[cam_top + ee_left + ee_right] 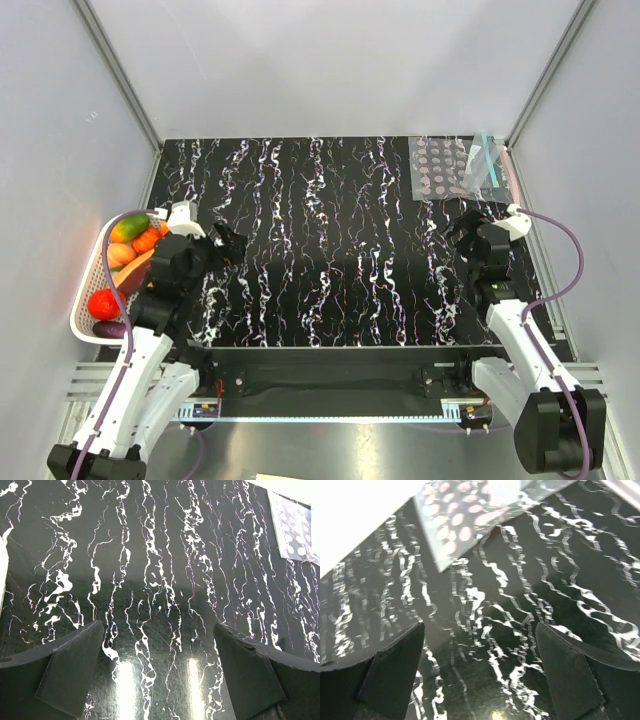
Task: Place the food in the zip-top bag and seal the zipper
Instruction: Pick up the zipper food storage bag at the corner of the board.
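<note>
The food [130, 243] is heaped in a white basket [84, 300] at the left edge of the surface [330, 230], near the left pincer [232, 244]. The zip-top bag [480, 172] is laid flat at the far right corner, ahead of the right pincer [462, 226]. Both pincers are spread apart and empty, seemingly readied for a first grasp.

L arm [170, 280] jaws spread, empty; R arm [492, 262] likewise

My top camera looks steeply down from behind the bases at 6 o'clock over the whole table [330, 200], while wrist cameras skim it closely behind the left gripper [159, 627] and right gripper [481, 627], all three sharing the dotted sheet [440, 168] at the table's far right corner.
</note>
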{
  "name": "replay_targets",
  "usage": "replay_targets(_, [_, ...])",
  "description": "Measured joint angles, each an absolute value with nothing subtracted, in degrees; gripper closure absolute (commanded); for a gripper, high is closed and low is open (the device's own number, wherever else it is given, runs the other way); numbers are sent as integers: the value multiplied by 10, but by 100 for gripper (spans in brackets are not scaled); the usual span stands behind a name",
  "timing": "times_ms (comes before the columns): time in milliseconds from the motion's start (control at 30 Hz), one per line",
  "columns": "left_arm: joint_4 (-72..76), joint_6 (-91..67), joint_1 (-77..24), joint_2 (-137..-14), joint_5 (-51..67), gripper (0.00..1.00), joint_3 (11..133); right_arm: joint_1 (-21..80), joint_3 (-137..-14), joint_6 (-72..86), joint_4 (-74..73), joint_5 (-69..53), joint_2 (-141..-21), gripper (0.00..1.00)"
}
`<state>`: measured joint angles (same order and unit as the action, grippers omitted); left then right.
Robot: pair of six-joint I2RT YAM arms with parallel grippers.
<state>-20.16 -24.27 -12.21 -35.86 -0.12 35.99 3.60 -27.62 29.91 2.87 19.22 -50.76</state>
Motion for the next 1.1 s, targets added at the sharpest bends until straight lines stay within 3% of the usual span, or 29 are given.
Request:
replay_targets(167, [-203,-243,-122,-359,7,1,360,30,-293,305,46,136,-537,1])
replay_targets(433, [-203,-243,-122,-358,25,1,360,4,-481,376,34,52,-736,2])
replay_targets(533, [-203,-243,-122,-357,31,1,360,-35,-531,406,31,49,-793,8])
replay_targets(1100, [-199,-255,-119,-346,75,1,360,-150,-823,425,-47,52,-1130,19])
